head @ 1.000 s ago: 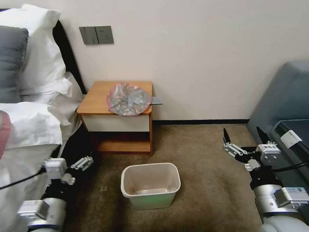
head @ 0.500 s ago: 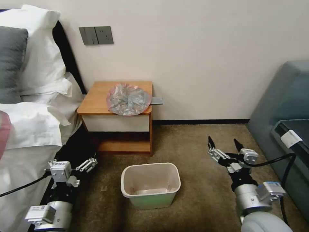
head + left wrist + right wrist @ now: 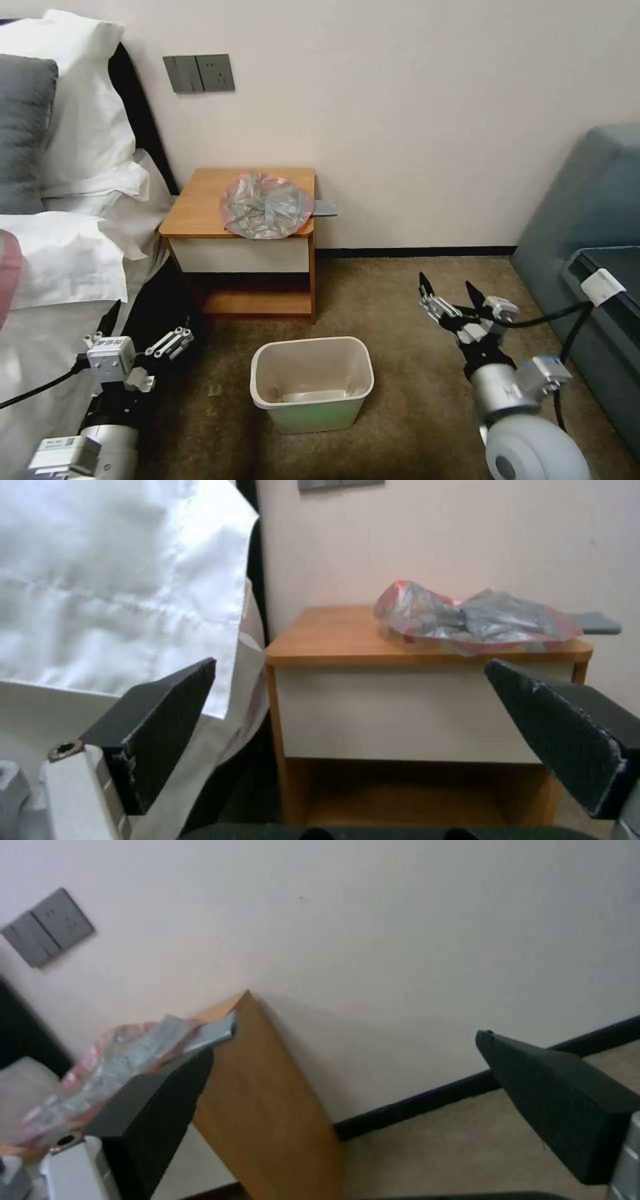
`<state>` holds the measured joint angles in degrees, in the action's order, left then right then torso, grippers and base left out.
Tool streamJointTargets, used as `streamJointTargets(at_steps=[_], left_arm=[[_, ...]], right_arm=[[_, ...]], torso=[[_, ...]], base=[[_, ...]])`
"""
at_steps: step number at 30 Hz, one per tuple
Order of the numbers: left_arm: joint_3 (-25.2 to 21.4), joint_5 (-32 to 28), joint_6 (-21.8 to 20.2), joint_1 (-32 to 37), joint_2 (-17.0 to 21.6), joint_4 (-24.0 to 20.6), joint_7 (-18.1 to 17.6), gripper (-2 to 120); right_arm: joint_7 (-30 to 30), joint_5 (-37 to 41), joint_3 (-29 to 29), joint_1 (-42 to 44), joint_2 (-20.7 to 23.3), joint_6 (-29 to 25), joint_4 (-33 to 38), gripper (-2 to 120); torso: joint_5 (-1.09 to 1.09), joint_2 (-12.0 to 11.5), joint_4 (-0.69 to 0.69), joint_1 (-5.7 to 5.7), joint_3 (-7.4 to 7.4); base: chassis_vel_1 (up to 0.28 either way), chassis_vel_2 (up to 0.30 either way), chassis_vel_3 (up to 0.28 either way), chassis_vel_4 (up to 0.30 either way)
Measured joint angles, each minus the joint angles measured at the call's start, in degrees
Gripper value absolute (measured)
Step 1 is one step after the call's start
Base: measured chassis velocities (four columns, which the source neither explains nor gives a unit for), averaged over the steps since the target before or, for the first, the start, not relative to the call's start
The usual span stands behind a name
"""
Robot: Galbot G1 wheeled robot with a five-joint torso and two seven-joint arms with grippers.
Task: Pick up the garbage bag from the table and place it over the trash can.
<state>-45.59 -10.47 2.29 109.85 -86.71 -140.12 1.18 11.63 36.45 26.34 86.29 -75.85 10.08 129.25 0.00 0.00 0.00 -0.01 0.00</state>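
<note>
Garbage bag (image 3: 266, 205) on table (image 3: 200, 200), both end effectors low, spread wide

- Left gripper (image 3: 145, 328): one finger dark against the shadow beside the table (image 3: 200, 200), outline hard to trace in head view.
- Garbage bag (image 3: 100, 1075): lower end covered by a finger (image 3: 157, 1105) in right wrist view.
- Table lower shelf: deep shadow, contents unreadable.
- Trash can (image 3: 311, 383): something pale at the bottom, too dim to identify.
- Grey flat piece (image 3: 325, 209) past the table's right edge: partly under the bag, identity unclear.
</note>
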Motion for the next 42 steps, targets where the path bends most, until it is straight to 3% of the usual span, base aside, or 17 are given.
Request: streamJointTargets(at_steps=[16,25,34,42], left_arm=[[-0.63,-0.19,0.03,0.2,0.2,-0.66,0.09,100],[-1.42,-0.26,0.25,1.05,-0.04,-1.14,0.17,100],[-2.2,-0.44,1.07,1.99,-0.58,-1.99,0.82,100],[-2.62,-0.44,1.54,2.95,-1.09,-2.38,0.96,100]], right_arm=[[3.57,22.63,-5.33,-16.18,4.94,1.33,-9.07,100],[4.01,24.85,-6.0,-17.84,5.29,1.45,-10.18,100],[7.59,30.7,-13.85,-33.28,-0.79,2.18,-25.09,100],[8.01,31.27,-14.66,-34.83,-1.41,2.26,-26.63,100]], torso=[[0.01,0.0,0.01,0.0,0.0],[0.0,0.0,-0.01,0.01,0.0],[0.0,0.0,0.04,0.01,0.01],[0.0,0.0,-0.01,0.01,0.0]], base=[[0.0,0.0,0.0,0.0],[0.0,0.0,0.0,0.0],[0.0,0.0,0.0,0.0],[0.0,0.0,0.0,0.0]])
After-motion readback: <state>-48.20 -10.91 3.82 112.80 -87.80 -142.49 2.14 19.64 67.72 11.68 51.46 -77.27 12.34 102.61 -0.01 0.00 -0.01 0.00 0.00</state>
